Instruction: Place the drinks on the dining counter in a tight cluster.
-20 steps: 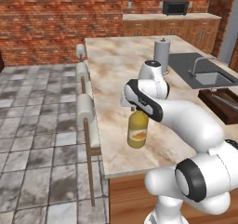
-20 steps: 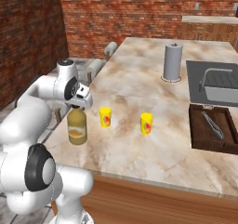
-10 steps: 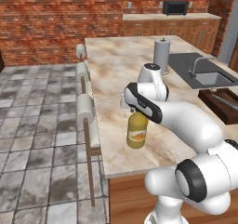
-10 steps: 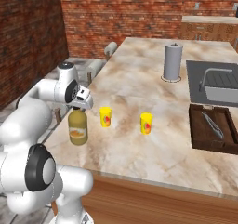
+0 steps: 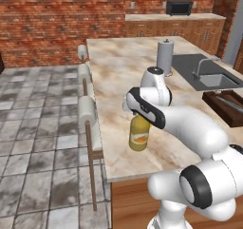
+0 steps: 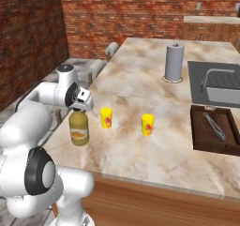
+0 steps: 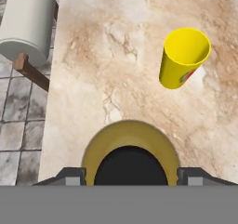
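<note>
Juice bottle (image 7: 130, 148) stands upright between the fingers (image 7: 69, 175), cap level.

Light is even and fairly bright throughout, flat as rendered scenes are, with no visible lamp or window as a source. Shadows are faint: the yellow printed cup (image 7: 185, 56) throws a soft pale patch on the beige marbled stone counter top (image 7: 116, 74), and the fat amber-yellow bottle with the black cap (image 6: 78, 128) barely darkens the stone beside it. No glare, motion blur or edge bending shows. Textures look coarse and slightly soft, especially the far red brick wall (image 5: 52, 19).
</note>
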